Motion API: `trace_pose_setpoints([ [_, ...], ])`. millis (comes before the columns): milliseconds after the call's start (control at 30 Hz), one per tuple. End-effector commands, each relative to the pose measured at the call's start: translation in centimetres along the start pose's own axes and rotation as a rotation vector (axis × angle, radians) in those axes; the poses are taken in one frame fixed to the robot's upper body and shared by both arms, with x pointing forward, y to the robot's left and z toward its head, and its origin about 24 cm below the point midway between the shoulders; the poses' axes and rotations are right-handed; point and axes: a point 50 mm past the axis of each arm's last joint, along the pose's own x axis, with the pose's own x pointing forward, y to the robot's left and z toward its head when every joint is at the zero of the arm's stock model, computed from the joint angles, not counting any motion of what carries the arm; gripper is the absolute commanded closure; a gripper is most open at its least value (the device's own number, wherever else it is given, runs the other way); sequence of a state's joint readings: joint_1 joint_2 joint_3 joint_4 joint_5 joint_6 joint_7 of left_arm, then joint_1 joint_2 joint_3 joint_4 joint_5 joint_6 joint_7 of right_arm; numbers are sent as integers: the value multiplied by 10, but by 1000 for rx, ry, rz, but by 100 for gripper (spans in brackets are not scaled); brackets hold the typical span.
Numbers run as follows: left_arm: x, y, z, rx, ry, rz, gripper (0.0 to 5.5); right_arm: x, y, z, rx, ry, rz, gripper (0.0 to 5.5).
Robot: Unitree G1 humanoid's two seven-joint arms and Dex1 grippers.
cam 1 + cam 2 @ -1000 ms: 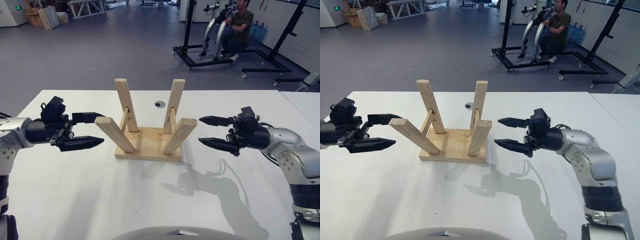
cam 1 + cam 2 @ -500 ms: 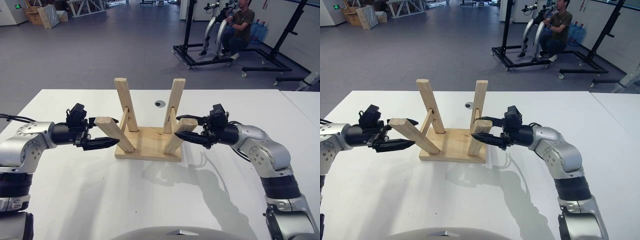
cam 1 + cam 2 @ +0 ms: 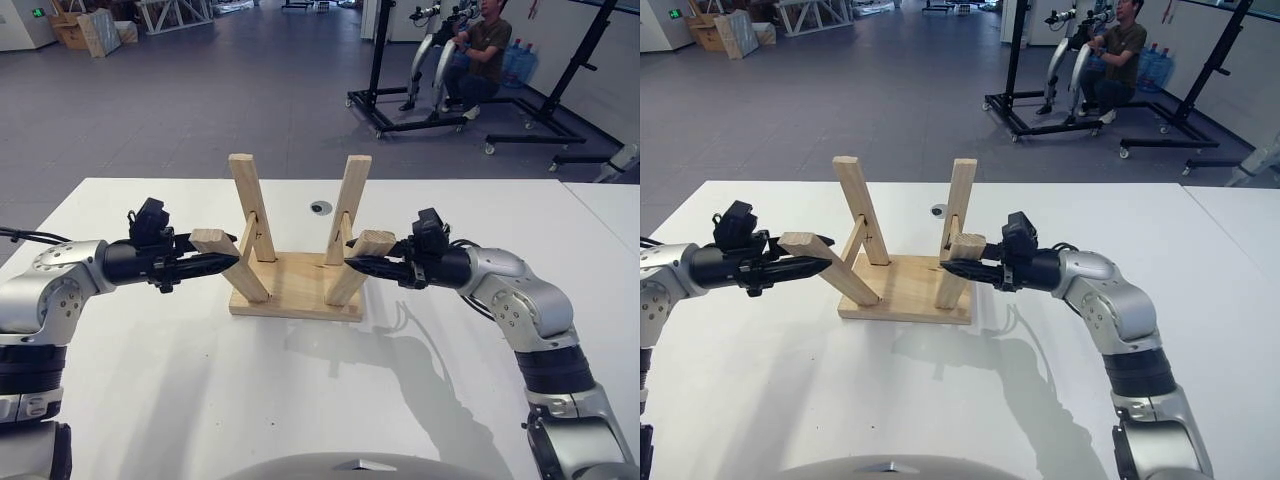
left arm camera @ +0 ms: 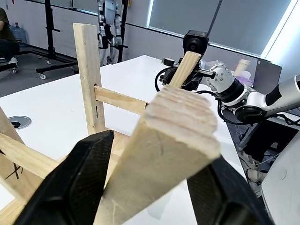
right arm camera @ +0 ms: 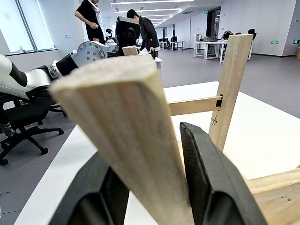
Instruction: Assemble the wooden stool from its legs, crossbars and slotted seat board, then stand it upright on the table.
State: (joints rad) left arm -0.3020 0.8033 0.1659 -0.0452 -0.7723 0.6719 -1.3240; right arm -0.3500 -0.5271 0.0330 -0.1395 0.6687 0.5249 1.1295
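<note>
Wooden stool (image 3: 296,262) is resting inverted on the table (image 3: 150,380), seat board (image 3: 298,292) down. Left gripper (image 3: 226,261) is closing on the near-left leg (image 3: 246,283), and right gripper (image 3: 352,265) is clamping the near-right leg (image 3: 376,243). Up close, the wrist views are showing pads (image 4: 84,180) on either side of each leg.

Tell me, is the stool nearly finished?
Nearly. Done: the legs, linked by crossbars, stand in the seat board, which lies upside down on the table. In hand: the left gripper is closing on the near left leg, the right gripper is shut on the near right leg. Left: flip the stool upright.
</note>
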Motion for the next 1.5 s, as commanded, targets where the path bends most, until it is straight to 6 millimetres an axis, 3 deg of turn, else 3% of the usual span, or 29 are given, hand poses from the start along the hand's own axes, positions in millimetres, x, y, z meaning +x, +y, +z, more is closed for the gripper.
trace_pose_setpoints([
  [33,6,-9,14,-23,-34,-64,354,-5,-7,5,91,16,-11,408],
  [267,19,-24,25,-251,-148,-137,402,-8,-13,38,446,-5,79,416],
  [367,19,-15,34,-358,-258,-78,425,-12,-14,54,599,-23,122,422],
  [467,19,2,39,-490,-347,29,449,-15,-23,55,770,-16,96,445],
  [567,24,19,23,-646,-338,171,449,-11,-36,42,921,28,5,445],
  [700,43,25,-12,-819,-274,275,446,1,-53,0,1131,72,-132,444],
  [833,53,36,-36,-933,-257,407,442,8,-66,-29,1190,48,-264,444],
  [933,55,45,-50,-1007,-289,482,366,6,-74,-39,1205,-35,-324,444],
  [1100,57,49,-38,-1007,-372,474,284,3,-82,-18,1144,-181,-318,333],
  [1233,52,63,-15,-978,-464,493,224,2,-94,6,1081,-287,-348,264],
  [1400,48,84,-1,-997,-538,531,153,4,-102,18,1056,-375,-368,163],
  [1500,27,107,2,-957,-602,724,153,-10,-117,35,973,-484,-475,109],
])
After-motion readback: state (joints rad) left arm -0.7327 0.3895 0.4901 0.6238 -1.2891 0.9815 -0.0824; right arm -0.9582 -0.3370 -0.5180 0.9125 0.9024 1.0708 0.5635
